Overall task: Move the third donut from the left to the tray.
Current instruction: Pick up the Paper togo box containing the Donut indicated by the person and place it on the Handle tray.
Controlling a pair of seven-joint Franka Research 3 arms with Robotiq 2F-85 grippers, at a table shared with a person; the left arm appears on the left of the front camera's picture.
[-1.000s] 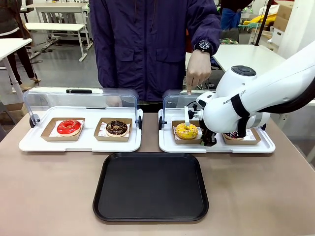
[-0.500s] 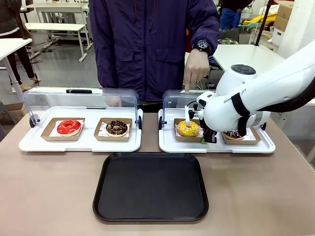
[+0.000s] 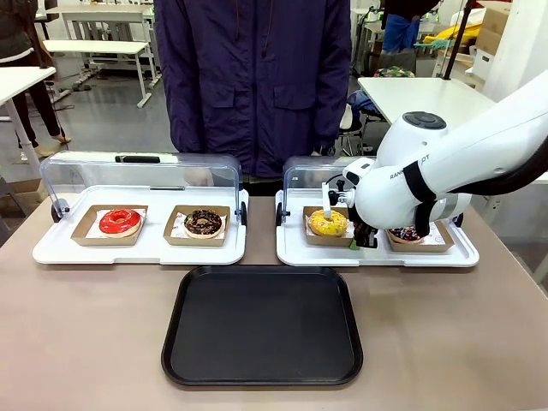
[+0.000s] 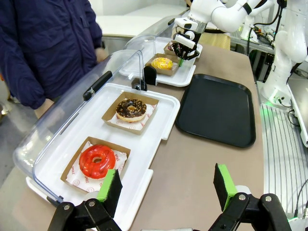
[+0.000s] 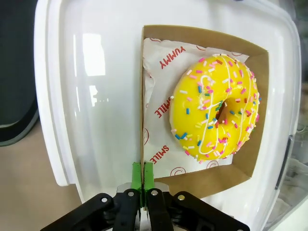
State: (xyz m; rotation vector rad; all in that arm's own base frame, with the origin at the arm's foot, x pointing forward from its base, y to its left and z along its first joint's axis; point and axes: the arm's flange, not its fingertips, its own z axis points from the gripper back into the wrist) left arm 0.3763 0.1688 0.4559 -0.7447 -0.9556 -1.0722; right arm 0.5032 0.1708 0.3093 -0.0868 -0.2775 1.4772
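Table (image 3: pixel 86 342): right hand (image 5: pixel 143 169) pinches the wall of the cardboard holder (image 5: pixel 250 159) carrying the yellow donut (image 5: pixel 214 106), beyond the black tray (image 3: pixel 261 330); left hand (image 4: pixel 167 183) open, holding nothing.

Red donut (image 3: pixel 119 221) beside chocolate donut (image 3: pixel 203 222); fourth donut (image 3: pixel 408 233) apparently dark

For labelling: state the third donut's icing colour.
The donut is bright yellow with coloured sprinkles; right wrist view.
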